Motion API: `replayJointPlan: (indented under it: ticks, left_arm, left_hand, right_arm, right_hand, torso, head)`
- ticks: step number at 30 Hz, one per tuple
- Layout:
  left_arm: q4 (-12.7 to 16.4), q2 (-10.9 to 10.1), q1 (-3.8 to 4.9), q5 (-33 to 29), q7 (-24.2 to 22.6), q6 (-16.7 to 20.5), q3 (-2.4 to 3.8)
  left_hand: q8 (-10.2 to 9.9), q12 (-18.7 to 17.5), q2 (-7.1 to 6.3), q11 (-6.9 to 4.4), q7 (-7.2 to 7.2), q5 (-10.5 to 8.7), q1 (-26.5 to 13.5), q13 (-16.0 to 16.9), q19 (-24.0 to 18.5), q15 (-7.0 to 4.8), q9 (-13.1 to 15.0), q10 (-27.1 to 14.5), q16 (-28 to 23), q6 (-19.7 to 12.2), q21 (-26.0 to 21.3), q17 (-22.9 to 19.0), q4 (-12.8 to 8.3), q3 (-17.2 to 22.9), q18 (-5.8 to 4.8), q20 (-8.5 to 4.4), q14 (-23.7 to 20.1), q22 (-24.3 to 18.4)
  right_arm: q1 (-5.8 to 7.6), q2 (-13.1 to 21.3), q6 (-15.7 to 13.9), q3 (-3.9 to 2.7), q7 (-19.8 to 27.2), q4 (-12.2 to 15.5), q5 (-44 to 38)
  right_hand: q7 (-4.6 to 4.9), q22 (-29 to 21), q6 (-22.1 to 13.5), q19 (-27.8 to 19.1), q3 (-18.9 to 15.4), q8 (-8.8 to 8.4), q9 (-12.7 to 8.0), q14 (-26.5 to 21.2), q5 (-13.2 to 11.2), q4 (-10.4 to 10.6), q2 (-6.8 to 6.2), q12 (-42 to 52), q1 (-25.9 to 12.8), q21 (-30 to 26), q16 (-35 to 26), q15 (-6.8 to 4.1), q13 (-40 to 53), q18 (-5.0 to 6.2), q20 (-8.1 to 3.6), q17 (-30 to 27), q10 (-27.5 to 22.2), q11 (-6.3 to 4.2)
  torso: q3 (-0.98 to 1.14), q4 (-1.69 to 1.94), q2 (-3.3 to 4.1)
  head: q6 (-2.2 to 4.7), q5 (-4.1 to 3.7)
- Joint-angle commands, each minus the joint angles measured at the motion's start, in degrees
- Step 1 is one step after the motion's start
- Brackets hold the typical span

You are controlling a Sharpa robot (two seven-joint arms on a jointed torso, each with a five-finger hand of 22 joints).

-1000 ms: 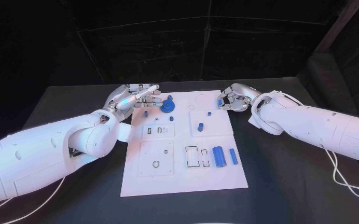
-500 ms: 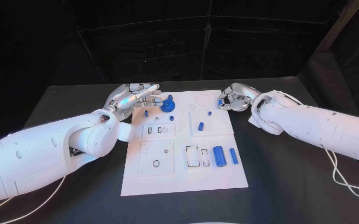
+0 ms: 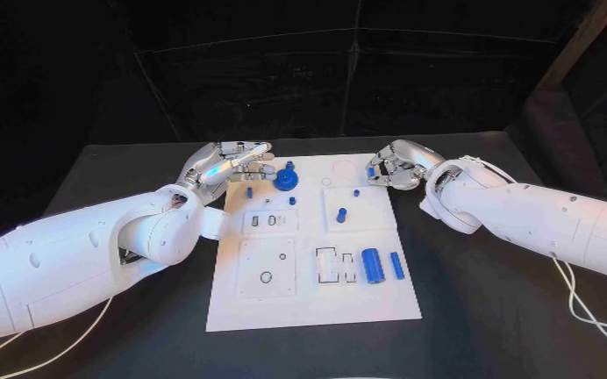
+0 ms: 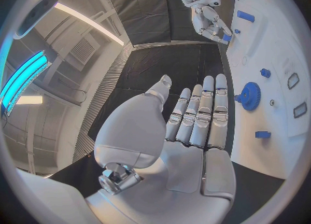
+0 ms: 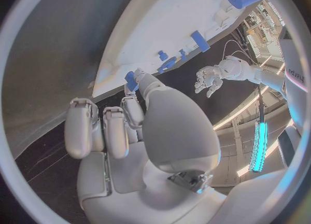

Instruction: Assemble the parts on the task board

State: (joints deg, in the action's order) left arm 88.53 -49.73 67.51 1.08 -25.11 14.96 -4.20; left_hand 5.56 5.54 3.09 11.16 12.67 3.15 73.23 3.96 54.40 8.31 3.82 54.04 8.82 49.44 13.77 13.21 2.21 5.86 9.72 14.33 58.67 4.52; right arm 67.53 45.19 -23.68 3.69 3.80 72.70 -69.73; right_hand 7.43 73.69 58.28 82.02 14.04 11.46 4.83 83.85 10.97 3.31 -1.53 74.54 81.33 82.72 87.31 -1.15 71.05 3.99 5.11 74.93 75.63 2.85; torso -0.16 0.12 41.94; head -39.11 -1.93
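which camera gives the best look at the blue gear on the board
The left wrist view: the blue gear is large there, teeth visible, beside the open left hand. The head view shows it small; the right wrist view shows it tiny and distant.

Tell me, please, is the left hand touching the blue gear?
Apart: the left wrist view shows white board between the left hand's fingertips and the blue gear.

Black table (image 3: 114, 168) against black curtain backdrop (image 3: 317, 72) hung in creased panels. Grey ribbed wall panel (image 4: 107, 94) beyond table edge. Ceiling light strip (image 4: 87, 21) lit white; cyan glowing light bar (image 4: 23, 76) alongside.
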Motion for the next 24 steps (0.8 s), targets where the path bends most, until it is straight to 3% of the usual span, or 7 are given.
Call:
replayJointPlan:
  ticks: [1, 8, 10, 14, 18, 21, 24]
  left_arm:
    - [0.2, -0.2, 0.09, 0.2, -0.4, -0.8, 0.05]
    - [0.6, -0.7, 0.18, 0.2, -0.4, -0.6, 0.05]
    - [0.6, -0.8, 0.2, 0.2, -0.4, -0.6, 0.05]
    - [0.7, -1.1, 0.26, 0.2, -0.5, -0.5, 0.07]
    - [0.2, -1.3, 0.49, 0.2, -0.6, -0.4, 0.08]
    - [-0.6, -1.2, 0.75, 0.2, -0.6, -0.7, 0.08]
    - [-1.2, -1.2, 0.88, 0.2, -0.5, -0.6, 0.08]
  left_hand:
    - [-0.2, -0.2, 0.26, -0.05, 1.17, 0.09, 0.1, 0.0, 0.1, 0.04, 0.0, 0.1, -0.4, -0.2, -0.3, 0.1, -0.3, 0.1, 0.7, 0.01, -0.2, -0.1]
    - [-0.1, -0.2, 0.33, -0.08, 1.11, 0.09, 0.1, 0.0, 0.1, 0.03, 0.0, 0.1, -0.4, -0.1, -0.3, 0.1, -0.4, 0.1, 0.71, 0.01, -0.2, -0.1]
    - [-0.1, -0.2, 0.33, -0.08, 1.11, 0.09, 0.1, 0.0, 0.1, 0.03, 0.0, 0.1, -0.4, -0.1, -0.3, 0.1, -0.4, 0.1, 0.71, 0.01, -0.2, -0.1]
    - [-0.1, -0.2, 0.33, -0.08, 1.11, 0.09, 0.1, 0.0, 0.1, 0.03, 0.0, 0.1, -0.4, -0.1, -0.3, 0.1, -0.4, 0.1, 0.71, 0.01, -0.2, -0.1]
    - [-0.1, -0.2, 0.34, -0.09, 1.09, 0.09, 0.1, 0.0, 0.1, 0.02, 0.0, 0.2, -0.4, -0.1, -0.3, 0.1, -0.4, 0.1, 0.71, 0.01, -0.2, -0.1]
    - [-0.1, -0.2, 0.33, -0.11, 1.07, 0.09, 0.2, 0.0, 0.1, 0.02, 0.0, 0.2, -0.4, -0.1, -0.3, 0.2, -0.5, 0.1, 0.71, 0.01, -0.2, -0.1]
    - [-0.1, -0.1, 0.32, -0.11, 1.06, 0.09, 0.2, 0.0, 0.1, 0.01, 0.0, 0.2, -0.4, -0.1, -0.3, 0.2, -0.5, 0.1, 0.71, 0.01, -0.2, -0.1]
  right_arm:
    - [0.25, 0.5, -2.9, -0.08, -2.6, 2.5, -1.9]
    - [1.71, 0.5, -3.7, -0.17, -9.4, 9.2, -3.7]
    - [1.9, 0.3, -3.7, -0.18, -10.4, 10.0, -4.0]
    - [2.34, -1.1, -3.9, -0.19, -14.3, 12.8, -5.4]
    - [2.47, -3.6, -4.0, -0.19, -17.6, 14.1, -7.3]
    - [2.47, -6.1, -3.7, -0.16, -19.6, 14.5, -8.9]
    - [2.26, -8.4, -3.2, -0.13, -20.8, 14.2, -10.6]
  right_hand:
    - [-0.04, 0.1, 0.4, 0.1, 0.5, 0.11, 0.0, 4.9, 0.2, 0.0, 0.44, 0.0, -0.2, 0.2, 0.1, -0.38, -0.1, -0.67, -0.4, 9.2, 0.0, -0.27]
    - [0.01, 0.0, 0.1, 0.1, 0.4, 0.08, -0.2, 4.8, -1.0, 0.2, 0.17, -0.3, -1.1, 0.2, 0.0, -0.37, -0.4, -0.67, -0.46, 8.9, -0.2, -0.23]
    - [0.01, 0.0, 0.1, 0.1, 0.4, 0.08, -0.2, 4.8, -1.0, 0.2, 0.17, -0.3, -1.1, 0.2, 0.0, -0.37, -0.4, -0.67, -0.46, 8.9, -0.2, -0.23]
    - [-0.01, 0.0, 0.1, 0.1, 0.5, 0.09, -0.2, 4.8, -1.0, 0.2, 0.26, -0.4, -1.0, 0.1, -0.1, -0.38, -0.5, -0.67, -0.47, 8.8, -0.3, -0.25]
    - [-0.01, -0.1, 0.0, 0.0, 0.7, 0.08, -0.2, 4.7, -0.9, 0.1, 0.4, -0.5, -1.0, 0.1, -0.1, -0.39, -0.6, -0.65, -0.48, 8.6, -0.4, -0.25]
    - [-0.01, -0.1, 0.0, 0.0, 0.7, 0.08, -0.2, 4.7, -0.9, 0.1, 0.41, -0.6, -1.0, 0.1, -0.2, -0.39, -0.6, -0.65, -0.48, 8.6, -0.4, -0.25]
    - [-0.01, -0.1, 0.0, 0.0, 0.8, 0.09, -0.2, 4.7, -0.9, 0.1, 0.43, -0.5, -1.0, 0.1, -0.2, -0.39, -0.5, -0.65, -0.48, 8.6, -0.3, -0.26]
  torso:
    - [-0.22, 0.02, -0.18]
    - [-0.55, 0.35, -0.57]
    - [-0.64, 0.38, -0.63]
    - [-0.9, 0.49, -0.8]
    - [-1.01, 0.42, -0.91]
    - [-1.12, 0.62, -0.97]
    - [-1.11, 0.46, -0.88]
  head:
    - [0.0, 0.2]
    - [-0.27, 0.75]
    - [-0.3, 0.92]
    - [-0.59, 1.75]
    - [-0.7, 2.5]
    - [-0.94, 2.78]
    - [-0.97, 3.22]
